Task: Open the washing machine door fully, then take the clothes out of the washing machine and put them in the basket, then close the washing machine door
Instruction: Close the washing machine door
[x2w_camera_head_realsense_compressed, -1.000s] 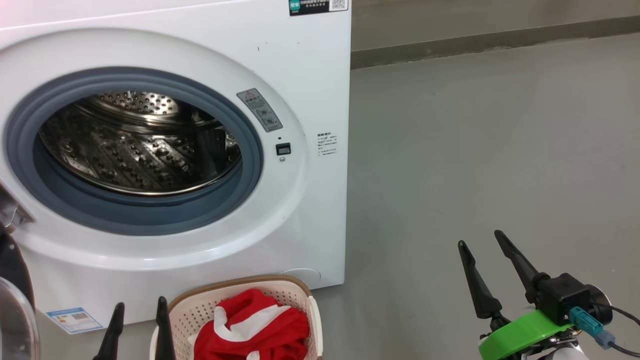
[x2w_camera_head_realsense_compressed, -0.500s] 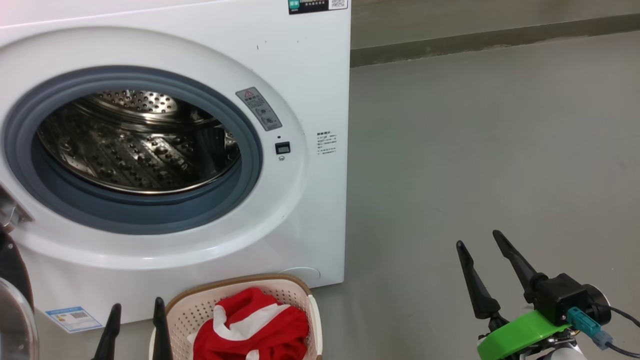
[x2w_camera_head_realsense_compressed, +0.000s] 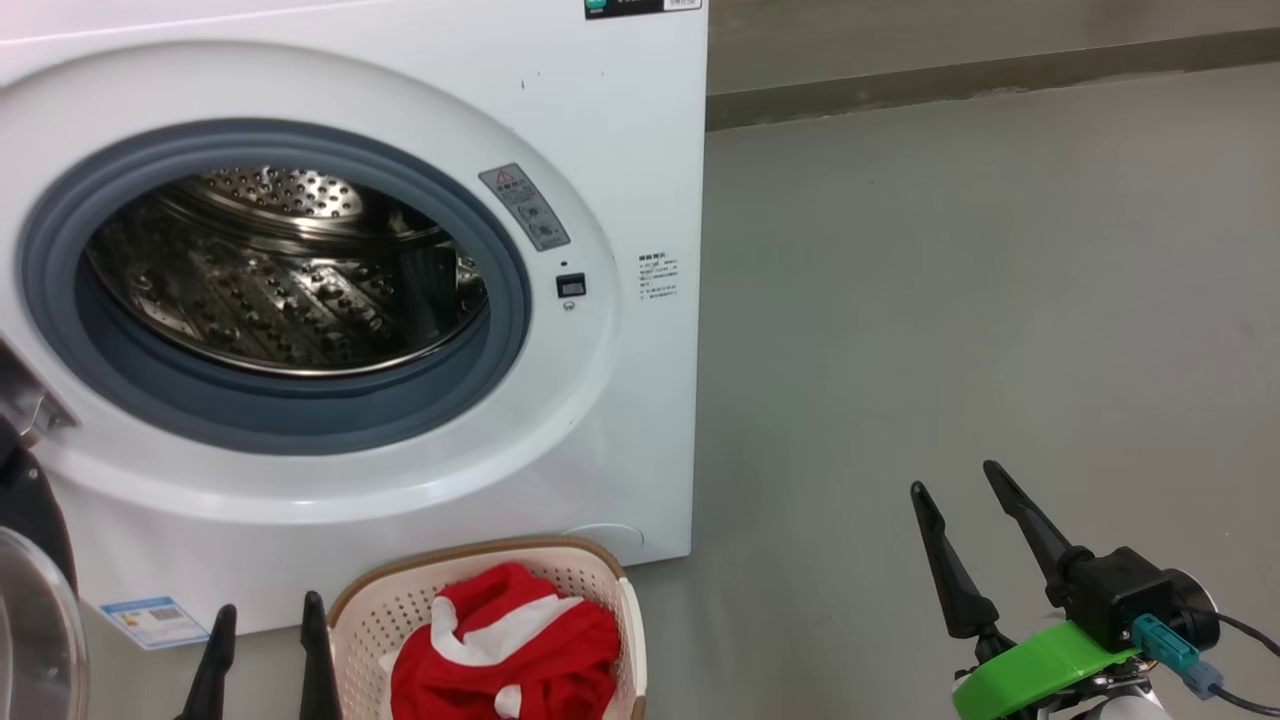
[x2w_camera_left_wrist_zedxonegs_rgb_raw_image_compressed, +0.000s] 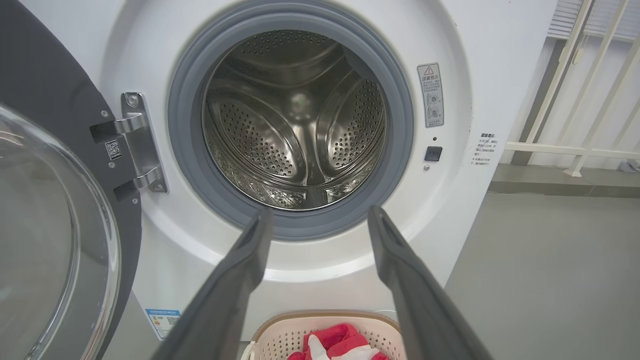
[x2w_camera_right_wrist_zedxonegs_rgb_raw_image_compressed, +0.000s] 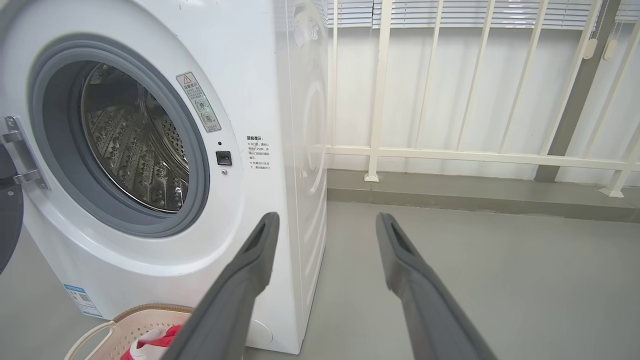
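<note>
Our left gripper (x2w_camera_head_realsense_compressed: 268, 602) (lower left) and right gripper (x2w_camera_head_realsense_compressed: 955, 476) (lower right) had jaws apart, empty. The clothes (x2w_camera_head_realsense_compressed: 505, 650) lay in the basket (x2w_camera_head_realsense_compressed: 470, 555), bottom centre. The washing machine door (x2w_camera_left_wrist_zedxonegs_rgb_raw_image_compressed: 50, 225) stood open at left; our push could slip off its glass.

1. Smooth grey floor (x2w_camera_head_realsense_compressed: 980, 300) stretches wide here, evenly lit.
2. A low grey kerb (x2w_camera_right_wrist_zedxonegs_rgb_raw_image_compressed: 450, 192) edges it at the back.
3. Cream railing (x2w_camera_right_wrist_zedxonegs_rgb_raw_image_compressed: 450, 156) stands on that kerb, white blinds (x2w_camera_right_wrist_zedxonegs_rgb_raw_image_compressed: 450, 12) up top, dark post (x2w_camera_right_wrist_zedxonegs_rgb_raw_image_compressed: 575, 95) alongside.
</note>
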